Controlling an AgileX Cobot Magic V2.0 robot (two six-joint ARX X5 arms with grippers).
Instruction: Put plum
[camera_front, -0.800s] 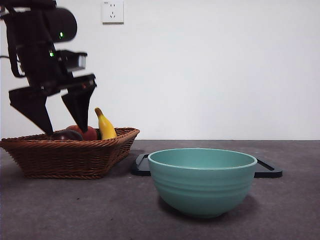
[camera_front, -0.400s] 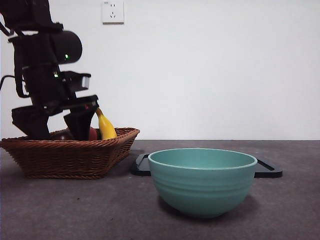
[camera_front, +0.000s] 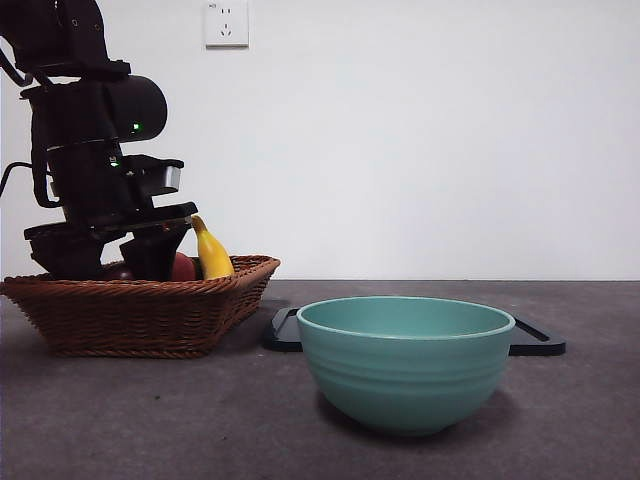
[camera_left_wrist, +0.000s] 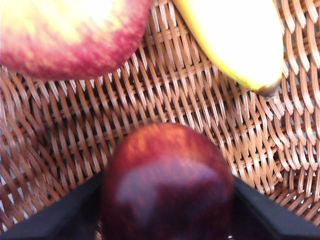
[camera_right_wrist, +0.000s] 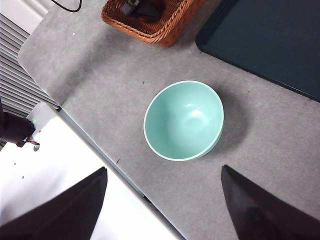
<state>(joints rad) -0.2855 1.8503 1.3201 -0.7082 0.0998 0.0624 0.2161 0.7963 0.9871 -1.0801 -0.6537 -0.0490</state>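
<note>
Two black jaws of the left gripper (camera_left_wrist: 167, 220) down in the wicker basket (camera_front: 140, 310), one on each side of the plum (camera_left_wrist: 167, 182), close against it or touching; whether clamped yet, impossible to tell. Plum resting on the basket weave, not lifted. Just beyond it, red-and-yellow fruit (camera_left_wrist: 70, 35) and banana (camera_left_wrist: 235, 40). Judged early in the task: reach made, grasp, lift and placing all to come. Teal bowl (camera_front: 405, 360) nearest the front camera, empty, likely destination. Right gripper (camera_right_wrist: 162, 200) high above the table, jaws spread wide, holding nothing. Grey tabletop (camera_front: 580, 420), dark tray (camera_front: 535, 340) behind the bowl, then plain white wall with socket (camera_front: 225, 22).
</note>
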